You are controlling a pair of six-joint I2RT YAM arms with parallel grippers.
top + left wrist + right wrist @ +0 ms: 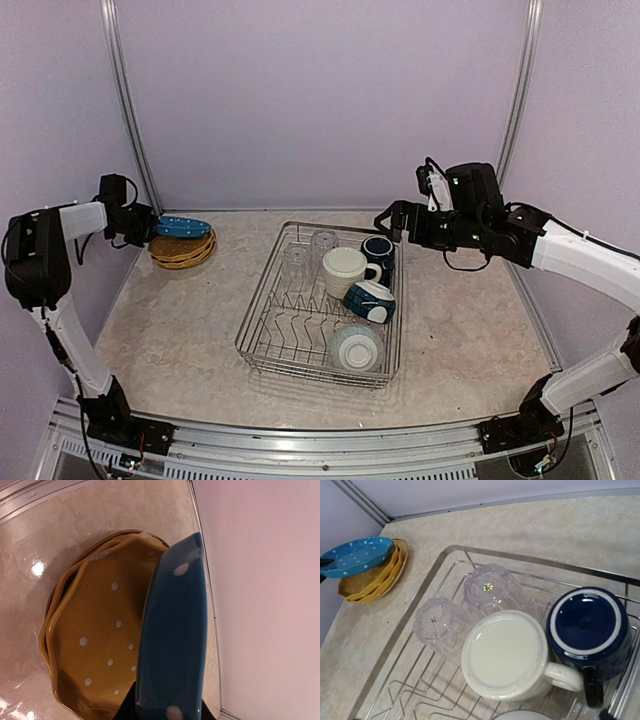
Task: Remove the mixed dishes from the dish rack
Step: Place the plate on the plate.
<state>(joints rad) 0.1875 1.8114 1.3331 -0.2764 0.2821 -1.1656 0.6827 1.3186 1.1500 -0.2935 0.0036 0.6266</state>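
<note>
The dish rack (pixel 285 335) sits mid-counter and we're well into the unload. Its plate tines stand bare, but the far and right side remains busy.

Two clear tumblers (pixel 323 241) (pixel 296 258) stand mouth-down at the far end. The cream mug (pixel 345 270) is upside down beside them, touching the navy mug (pixel 378 250), also inverted, in the far right corner. Nearer us a teal-and-white vessel (pixel 368 300) lies tipped on its side; mug or bowl, we cannot tell. At the near right corner sits an upturned pale grey-white bowl (pixel 357 348). By our count, six pieces left.

Out at the counter's (pixel 180 330) far left corner, the plates look done or nearly so. The mustard plates (pixel 182 250) are stacked, scalloped and white-dotted, glossy under the light. The blue speckled plate (pixel 184 226) hangs just over them, tilted in the wrist view, not yet laid down. The left gripper (pixel 155 226) is clamped on its rim.

The right gripper (pixel 388 218) hovers over the rack's far right corner, jaws spread wide with nothing between them. We reckon a mug goes next.
</note>
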